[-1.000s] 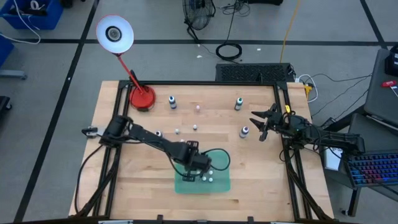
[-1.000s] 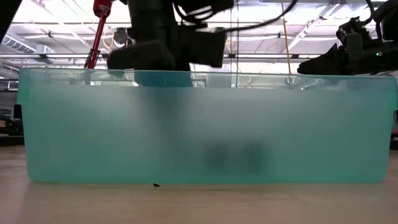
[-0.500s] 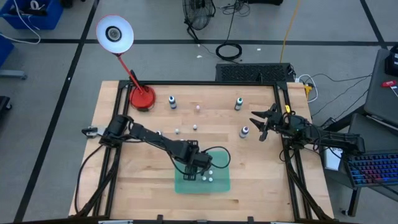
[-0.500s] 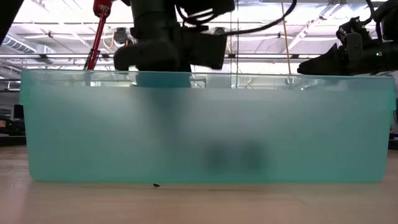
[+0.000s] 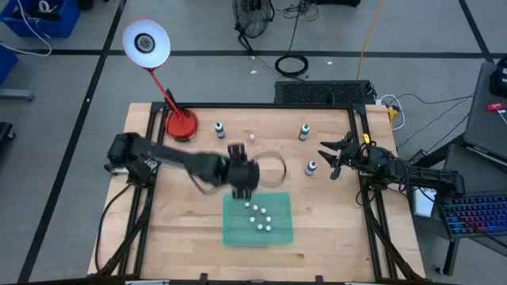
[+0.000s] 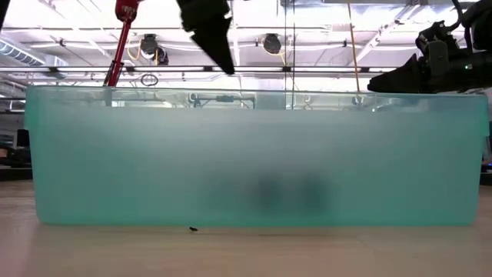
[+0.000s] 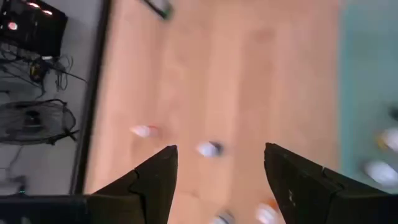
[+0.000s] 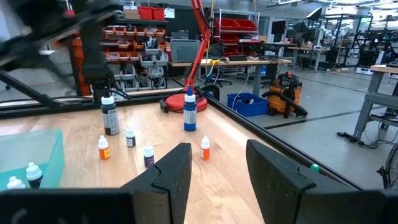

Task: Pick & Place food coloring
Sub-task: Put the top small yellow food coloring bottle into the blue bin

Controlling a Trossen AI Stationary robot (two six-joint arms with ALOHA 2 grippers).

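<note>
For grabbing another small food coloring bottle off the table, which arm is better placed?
Left, probably. The left gripper is open, over mid-table just beyond the teal bin, near the loose small bottles. The right gripper is parked at the table's right edge.

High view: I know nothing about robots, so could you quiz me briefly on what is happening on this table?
1. True or false: the left end effector is open and holds nothing.
2. Where do most of the small white-capped bottles lie? A) in the teal bin B) on the red lamp base C) on the floor
3. Fill in: the right end effector, at the table's right edge, is ___ (open or shut).
Key: 1 true; 2 A; 3 open.
</note>
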